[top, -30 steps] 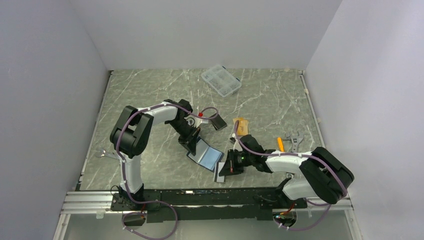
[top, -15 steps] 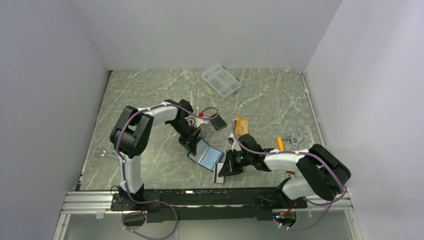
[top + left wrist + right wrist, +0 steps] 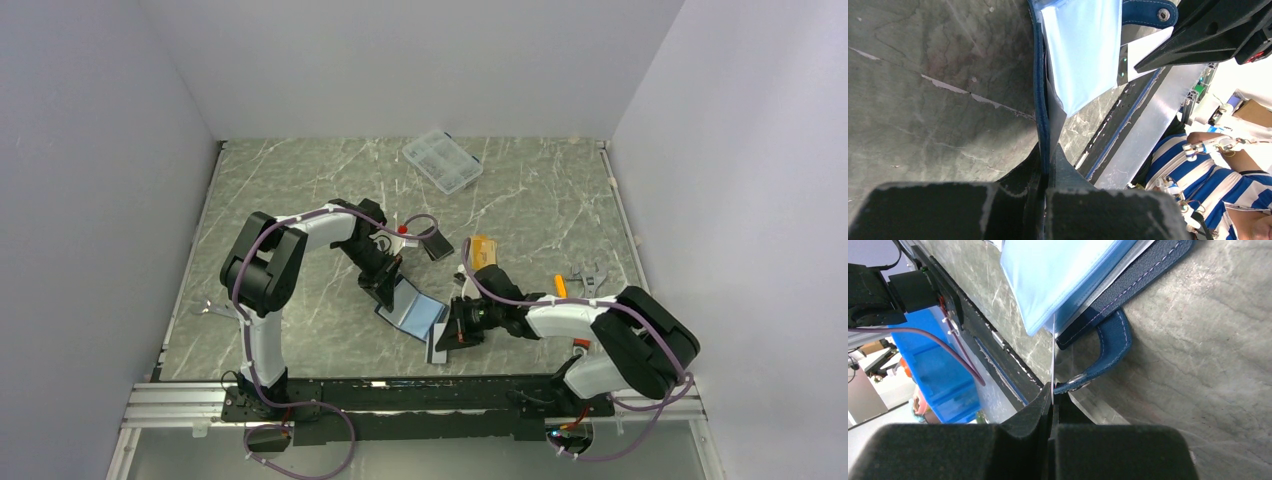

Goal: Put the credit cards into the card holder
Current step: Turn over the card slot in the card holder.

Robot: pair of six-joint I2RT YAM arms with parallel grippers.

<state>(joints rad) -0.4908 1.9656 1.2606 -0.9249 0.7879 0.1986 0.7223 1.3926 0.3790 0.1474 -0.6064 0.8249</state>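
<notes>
Left claw [image 3: 1045, 167] grips tight the edge of the one open card holder [image 3: 412, 312] on the desk [image 3: 300, 190]. Right claw [image 3: 1053, 396] pinches one pale card [image 3: 437, 352] beside its blue pockets; one orange card [image 3: 483, 250] and one black card [image 3: 437, 245] lie farther back.

We see a clear box [image 3: 442, 161] at twelve o'clock, and a wrench [image 3: 588, 276] beside an orange-handled tool [image 3: 561, 288] at three.

The card holder [image 3: 412, 312] lies mid bench [image 3: 300, 185], a card [image 3: 437, 352] just at its right, a second card [image 3: 483, 250] behind that, a box [image 3: 443, 161] far back, a wrench [image 3: 588, 278] off right
</notes>
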